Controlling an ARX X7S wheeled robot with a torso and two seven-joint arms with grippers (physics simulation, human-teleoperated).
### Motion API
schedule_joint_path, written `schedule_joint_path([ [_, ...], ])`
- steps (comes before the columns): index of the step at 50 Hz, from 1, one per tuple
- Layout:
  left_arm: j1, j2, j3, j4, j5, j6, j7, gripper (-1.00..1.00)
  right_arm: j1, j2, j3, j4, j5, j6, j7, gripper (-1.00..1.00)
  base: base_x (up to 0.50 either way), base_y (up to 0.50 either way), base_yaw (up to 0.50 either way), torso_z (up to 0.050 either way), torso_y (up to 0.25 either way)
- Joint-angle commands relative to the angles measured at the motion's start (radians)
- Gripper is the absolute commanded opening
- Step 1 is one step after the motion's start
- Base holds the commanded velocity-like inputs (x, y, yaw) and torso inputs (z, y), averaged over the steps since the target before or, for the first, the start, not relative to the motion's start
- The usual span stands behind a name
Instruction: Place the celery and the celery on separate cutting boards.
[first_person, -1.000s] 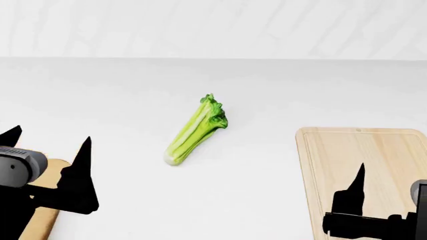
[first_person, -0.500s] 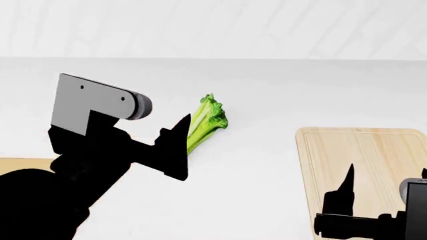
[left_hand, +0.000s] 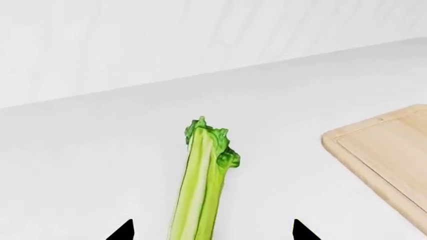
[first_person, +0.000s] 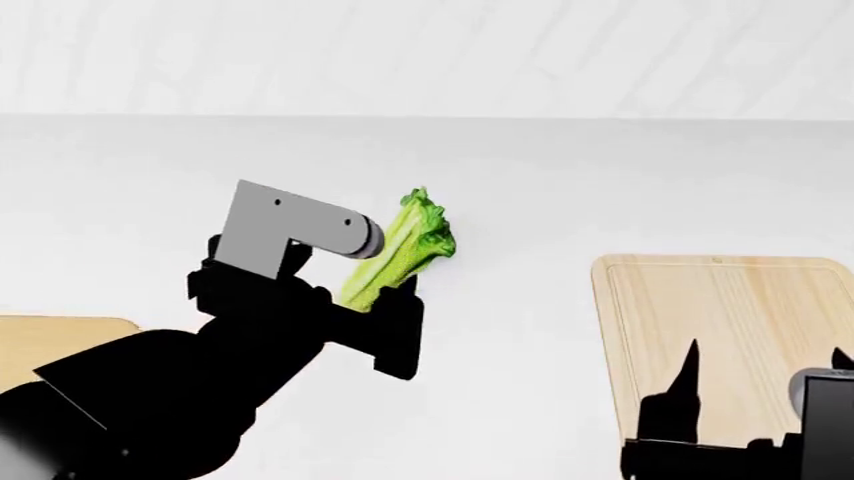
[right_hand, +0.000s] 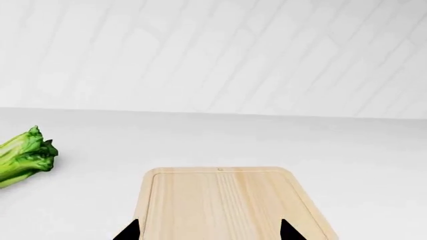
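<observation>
Since half a second ago my left arm has reached farther out over the white tabletop (first_person: 561, 180), and its left gripper (left_hand: 210, 231) now sits at the near, whitish end of the pale green celery bunch with dark leafy top (first_person: 400, 245). Its black fingertips (left_hand: 123, 231) are spread wide, one on each side of the stalks, apart from them. That celery lies flat on the table, left of the pale grained wooden cutting board with an edge groove (first_person: 747, 330). My right gripper (right_hand: 208, 231) hovers over that board's near end, fingers spread too. At the near left edge a tan wooden board (first_person: 60, 335) shows.
</observation>
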Motion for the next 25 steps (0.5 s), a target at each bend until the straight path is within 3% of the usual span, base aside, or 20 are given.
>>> schedule_joint_path([
  [1, -0.006, 0.008, 0.047, -0.177, 0.042, 0.099, 0.029, 1.00, -0.018, -0.004, -0.002, 0.003, 0.000, -0.015, -0.003, 1.00, 0.00, 0.00, 0.00, 0.000, 0.000],
  [25, -0.053, 0.034, 0.081, -0.374, 0.020, 0.150, 0.057, 1.00, -0.035, -0.006, 0.000, 0.014, 0.003, -0.031, -0.001, 1.00, 0.00, 0.00, 0.00, 0.000, 0.000],
])
